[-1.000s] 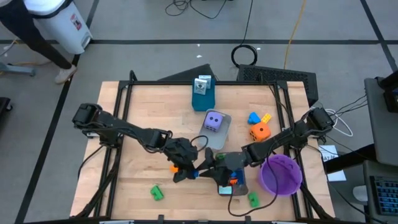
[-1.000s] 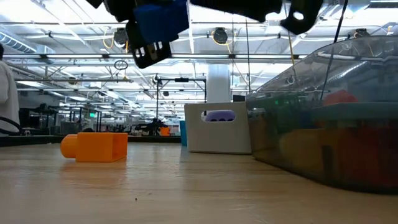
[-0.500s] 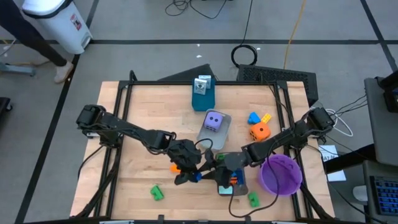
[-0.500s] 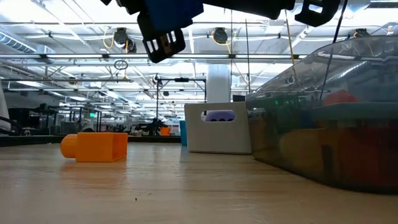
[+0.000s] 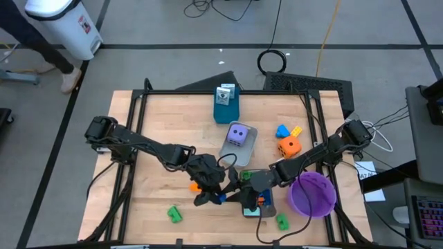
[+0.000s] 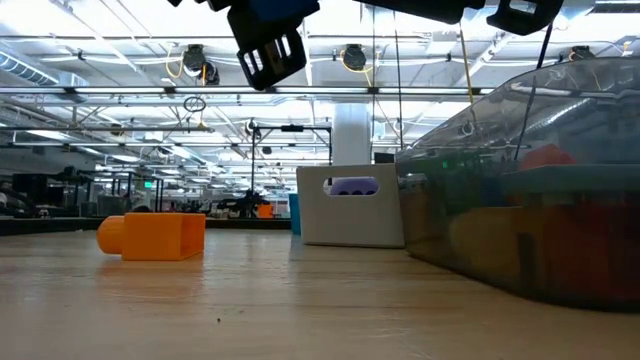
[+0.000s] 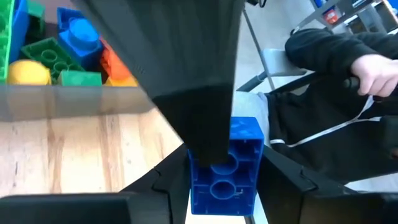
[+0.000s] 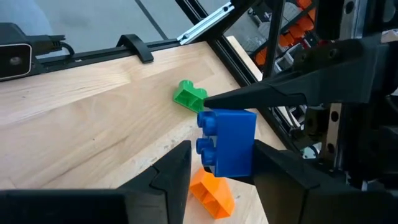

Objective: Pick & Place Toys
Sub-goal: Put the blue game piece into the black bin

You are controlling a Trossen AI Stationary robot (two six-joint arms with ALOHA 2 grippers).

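A blue brick [image 5: 220, 196] hangs above the table's near middle, and both grippers are shut on it. My left gripper [image 5: 214, 195] comes at it from the left and my right gripper [image 5: 232, 188] from the right. Below it, an orange brick [image 6: 152, 236] lies on the wood. One green brick [image 5: 174, 215] lies near the front edge and another [image 5: 282, 221] lies front right. A grey tray [image 5: 268, 207] with several bricks sits under my right gripper. A purple die [image 5: 238, 135] rests in a second grey tray [image 5: 249, 149]. An orange die [image 5: 289, 146] stands at the right. My left gripper pinches the blue brick's two opposite side walls [image 7: 194, 180] between its fingers, slanting down from the table's left. The brick's hollow underside [image 7: 221, 177] faces its wrist camera. The brick is clear of the table. My right gripper's finger [image 7: 186, 74] covers the brick's far part. My right gripper pinches the same brick by two opposite faces [image 8: 247, 155] between its fingers, coming nearly level from the table's right. The studs [image 8: 205, 146] point sideways. The brick hangs clear above the orange brick [image 8: 211, 193]. A finger of my left gripper [image 8: 267, 96] lies on the brick's far edge.
A purple bowl [image 5: 313, 194] stands front right beside the brick tray. A teal box [image 5: 225, 104] stands at the far middle. A blue brick [image 5: 282, 131] and a yellow brick [image 5: 296, 130] lie far right. Bare wood lies at the table's left half.
With both grippers on it, the blue brick has shifted slightly toward the table's front edge, rolling a bit as it went. Neither gripper has opened or shut. A person beyond the table's far left corner is still there.
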